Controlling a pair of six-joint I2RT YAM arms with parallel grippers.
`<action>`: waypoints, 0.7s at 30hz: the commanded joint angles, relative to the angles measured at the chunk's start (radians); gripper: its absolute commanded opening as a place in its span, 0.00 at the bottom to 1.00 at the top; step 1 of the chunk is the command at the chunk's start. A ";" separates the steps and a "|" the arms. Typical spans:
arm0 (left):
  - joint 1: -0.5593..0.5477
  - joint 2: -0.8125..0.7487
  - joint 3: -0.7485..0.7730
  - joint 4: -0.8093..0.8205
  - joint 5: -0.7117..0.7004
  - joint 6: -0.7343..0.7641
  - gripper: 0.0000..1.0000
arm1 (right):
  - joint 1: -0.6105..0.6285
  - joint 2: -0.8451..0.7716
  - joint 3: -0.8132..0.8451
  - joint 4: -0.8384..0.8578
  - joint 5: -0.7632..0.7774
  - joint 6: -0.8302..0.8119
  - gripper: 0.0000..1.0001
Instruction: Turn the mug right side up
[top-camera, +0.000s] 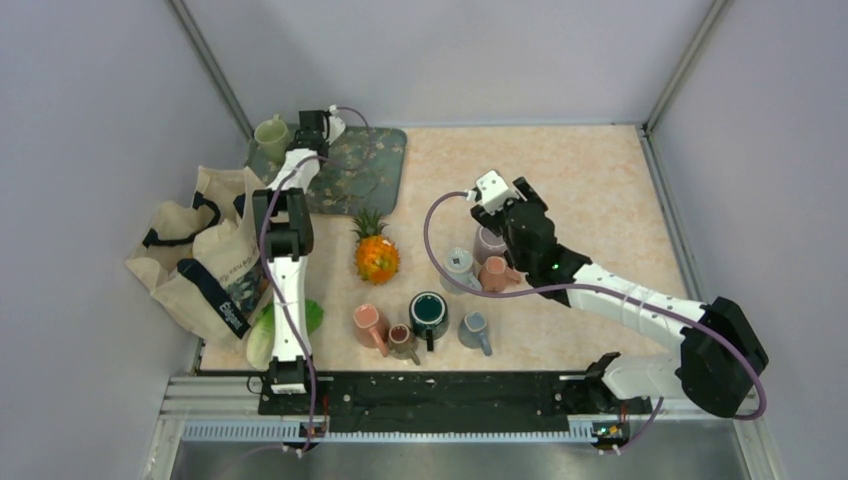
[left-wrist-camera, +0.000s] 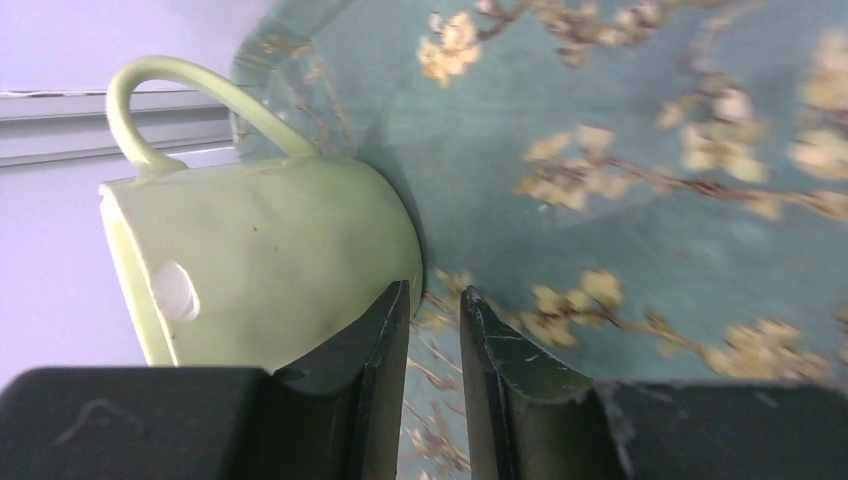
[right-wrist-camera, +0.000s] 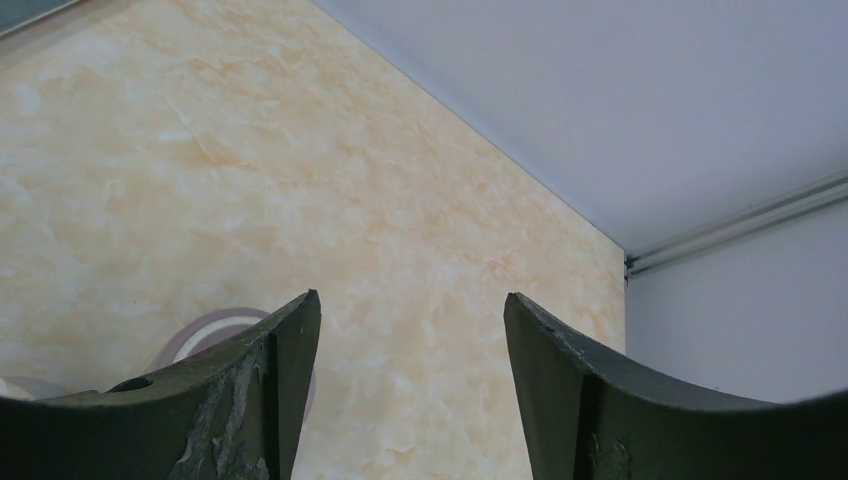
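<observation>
mug (top-camera: 271, 133) on mat (top-camera: 370, 165) (far-left corner) | pineapple (top-camera: 376, 255) before mat | bag (top-camera: 205, 255) left

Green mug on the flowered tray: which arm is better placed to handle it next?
Left. The left gripper sits right beside the green mug on the tray, jaws slightly apart. The right gripper hangs open over the table, away from it.

No word or number can be read with certainty. The cloth bag (top-camera: 205, 250) carries small dark printing on its side, and a dark strap (top-camera: 222, 298) on it has white letters, but both are too small to make out. The green mug (left-wrist-camera: 270, 260) has a white sticker (left-wrist-camera: 175, 290) on its wall, and the sticker looks blank. The grey mug (top-camera: 459, 262) shows a small dark mark on a pale patch, which is not legible.
</observation>
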 joint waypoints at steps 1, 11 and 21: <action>0.040 0.048 0.088 0.141 -0.035 0.069 0.32 | -0.008 0.001 0.029 0.026 0.015 0.006 0.68; 0.035 -0.071 0.023 0.047 0.124 -0.085 0.40 | -0.137 0.083 0.195 -0.269 -0.093 0.263 0.70; -0.012 -0.402 -0.118 -0.334 0.618 -0.365 0.65 | -0.162 0.037 0.278 -0.586 -0.553 0.356 0.92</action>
